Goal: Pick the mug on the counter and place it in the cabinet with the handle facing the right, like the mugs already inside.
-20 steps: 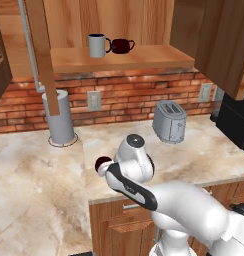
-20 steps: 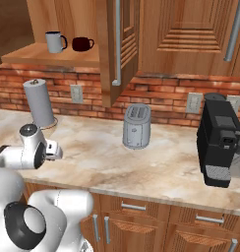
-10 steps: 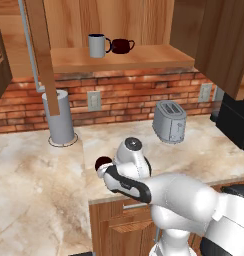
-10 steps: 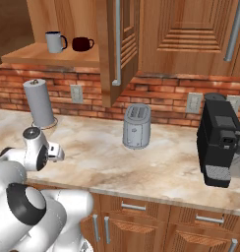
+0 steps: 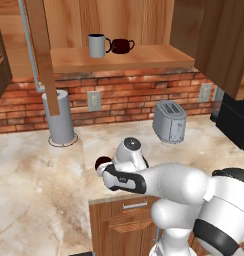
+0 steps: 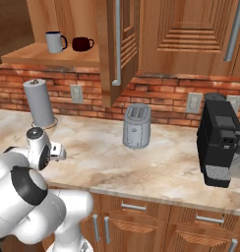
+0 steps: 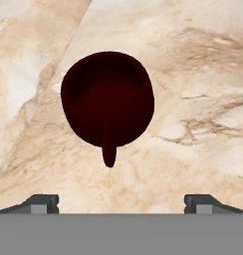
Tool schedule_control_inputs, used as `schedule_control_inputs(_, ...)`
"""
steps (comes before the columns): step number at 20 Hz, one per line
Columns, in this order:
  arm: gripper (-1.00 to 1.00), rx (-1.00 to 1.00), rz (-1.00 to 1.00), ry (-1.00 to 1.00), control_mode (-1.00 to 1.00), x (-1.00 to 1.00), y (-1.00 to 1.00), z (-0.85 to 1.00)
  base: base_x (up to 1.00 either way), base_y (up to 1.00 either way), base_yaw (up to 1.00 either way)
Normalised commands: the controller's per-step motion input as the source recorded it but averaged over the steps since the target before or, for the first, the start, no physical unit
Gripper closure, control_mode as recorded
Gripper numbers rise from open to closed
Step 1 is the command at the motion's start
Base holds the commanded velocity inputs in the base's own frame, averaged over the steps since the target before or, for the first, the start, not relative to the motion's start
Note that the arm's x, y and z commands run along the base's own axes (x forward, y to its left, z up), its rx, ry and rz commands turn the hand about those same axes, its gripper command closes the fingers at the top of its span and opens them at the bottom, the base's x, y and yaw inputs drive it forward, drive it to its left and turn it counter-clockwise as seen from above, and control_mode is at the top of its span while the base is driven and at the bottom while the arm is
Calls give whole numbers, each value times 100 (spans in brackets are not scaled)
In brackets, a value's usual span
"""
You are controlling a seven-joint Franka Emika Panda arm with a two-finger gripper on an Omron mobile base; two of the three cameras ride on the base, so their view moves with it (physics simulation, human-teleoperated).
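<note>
The squat maroon mug [image 5: 100, 163] stands on the marbled counter [image 5: 39, 190] near its front edge, partly covered by my hand. In the hand view the mug [image 7: 107, 98] is seen from above, its mouth empty and its small loop handle [image 7: 109, 154] pointing to the bottom of that view. My gripper [image 7: 121, 203] hangs above it, open, the fingertips [image 7: 42, 201] wide apart and touching nothing. In the open cabinet [image 5: 124, 57] a pale grey mug [image 5: 97, 46] and a second maroon mug [image 5: 122, 46] stand side by side on the shelf, handles to the right.
A silver toaster [image 5: 170, 121] and a grey paper towel holder [image 5: 60, 117] stand by the brick wall. A black coffee machine [image 6: 220, 140] is at the far right. The cabinet door [image 6: 122, 49] hangs open over the counter.
My hand has sunk a little over the mug and the arm's elbow has swung round. The mug has not moved.
</note>
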Motion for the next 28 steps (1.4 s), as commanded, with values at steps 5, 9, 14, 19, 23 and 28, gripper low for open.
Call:
schedule_control_inputs(5,-100,0,0,0,-100,13,9,-4,0,0,0)
schedule_control_inputs(9,-100,0,0,0,-100,4,13,-7,0,0,0)
schedule_control_inputs(14,-100,0,0,0,-100,7,10,-8,0,0,0)
schedule_control_inputs(19,-100,0,0,0,-100,8,4,-8,0,0,0)
schedule_control_inputs(23,-100,0,0,0,-100,12,2,-9,0,0,0)
schedule_control_inputs(28,-100,0,0,0,-100,11,2,-7,0,0,0)
